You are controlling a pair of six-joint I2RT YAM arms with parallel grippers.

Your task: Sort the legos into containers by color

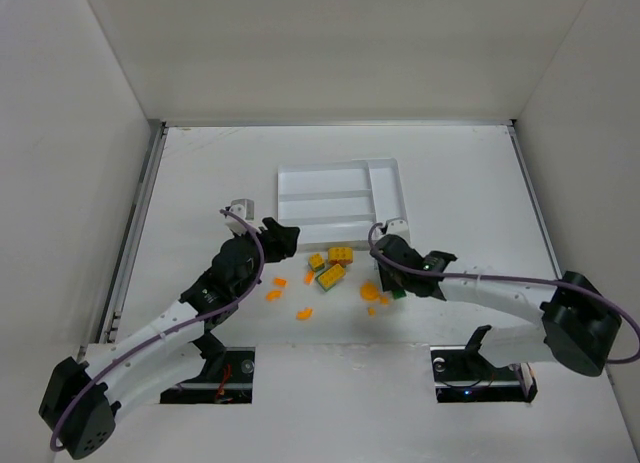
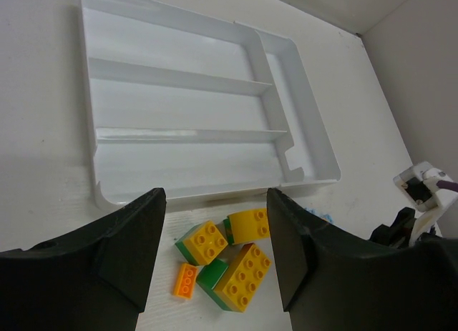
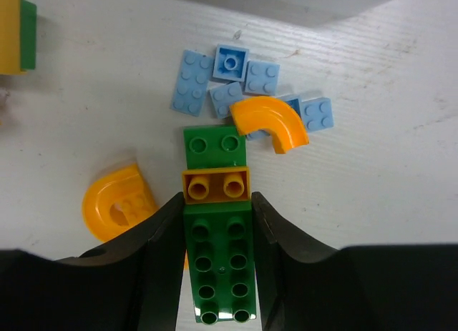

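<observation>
The big white table (image 1: 200, 183) fills most of the top view. The white tray (image 1: 325, 180) lies flat in the middle of that view. It has three long parts side by side and one thin part across its right end.

The left arm (image 1: 170, 328) comes up from the lower left corner. The right arm (image 1: 500, 293) comes in from the lower right. Both reach to the spot just under the tray.

The left gripper (image 2: 215, 209) hangs over the table near the tray's bottom edge. Its jaws are spread wide and nothing is between them. The right gripper (image 3: 217, 224) is down low at the tray's lower right corner. Its jaws are pinching a long green brick (image 3: 215, 274), one finger on each long side. A small orange brick (image 3: 216, 186) is sandwiched between it and another green brick.

All the legos (image 1: 335, 268) lie on the table just under the tray. In the left wrist view, three yellow bricks with green under them (image 2: 240, 276) sit close together at the bottom. A tiny orange piece (image 2: 185, 280) lies just left of them.

In the right wrist view, a curved orange piece (image 3: 270, 122) lies just up and right of the green brick. A round orange piece (image 3: 118, 202) lies to its left, by the finger. Little light-blue pieces (image 3: 230, 61) sit in a bunch near the top. In the top view, flat orange bits (image 1: 273, 295) are spread out at the lower left of the pile.
</observation>
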